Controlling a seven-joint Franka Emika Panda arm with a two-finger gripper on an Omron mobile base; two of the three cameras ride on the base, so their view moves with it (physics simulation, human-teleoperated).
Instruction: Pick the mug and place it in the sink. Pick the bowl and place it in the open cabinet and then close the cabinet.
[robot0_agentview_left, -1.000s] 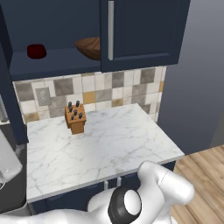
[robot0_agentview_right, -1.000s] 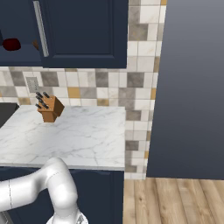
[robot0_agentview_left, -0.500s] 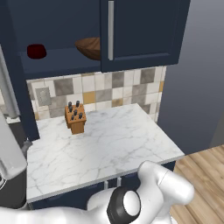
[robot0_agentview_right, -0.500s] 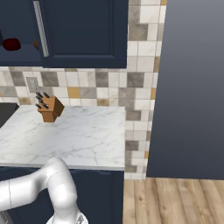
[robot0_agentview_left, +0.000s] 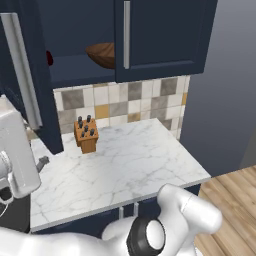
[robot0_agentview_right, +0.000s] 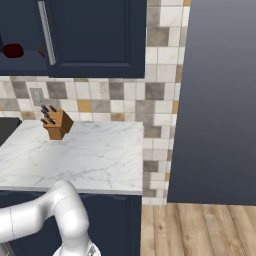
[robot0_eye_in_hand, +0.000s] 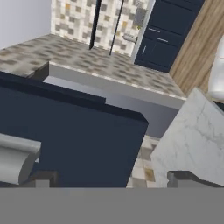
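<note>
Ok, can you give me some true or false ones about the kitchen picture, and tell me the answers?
1. The bowl is on the shelf inside the cabinet. True.
2. The knife block is lying flat on the floor. False: it stands upright on the marble counter, near the tiled wall.
3. Both cabinet doors are shut. False: the left door is swung open, the right one is shut.
4. A small dark red thing sits on the cabinet shelf too. True.
5. The floor beside the counter is wooden. True.
</note>
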